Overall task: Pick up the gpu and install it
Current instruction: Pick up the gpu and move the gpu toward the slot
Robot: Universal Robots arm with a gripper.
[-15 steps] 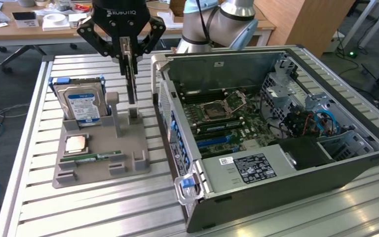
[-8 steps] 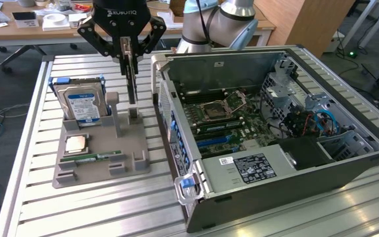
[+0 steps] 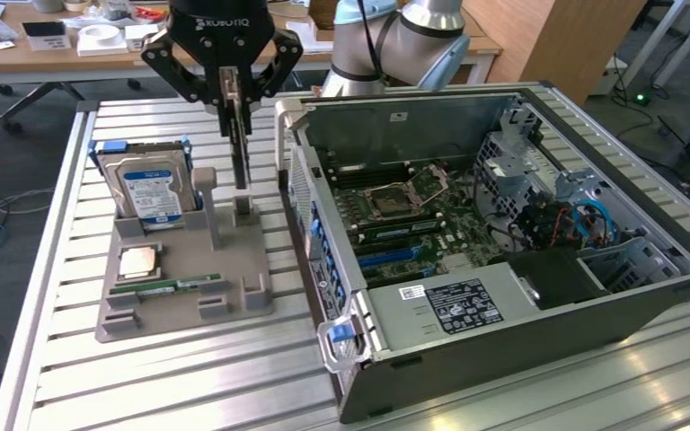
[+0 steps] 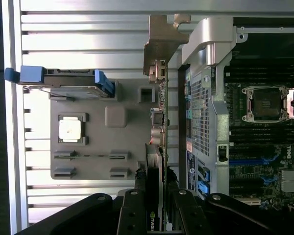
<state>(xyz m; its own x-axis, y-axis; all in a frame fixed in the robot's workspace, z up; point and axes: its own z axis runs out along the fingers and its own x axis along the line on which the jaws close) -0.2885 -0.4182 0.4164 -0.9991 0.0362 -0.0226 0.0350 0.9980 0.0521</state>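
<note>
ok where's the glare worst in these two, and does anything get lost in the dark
Exterior view: light streaks reflect off the table at that view's lower right, and the gpu reads as a dark strip in the gripper. Wrist view: the table is blown out white beside the grey holder, and the processor chip is washed pale.

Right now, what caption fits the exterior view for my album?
The pincer grips the gpu upright over the grey holder tray, beside the open computer case.
</note>
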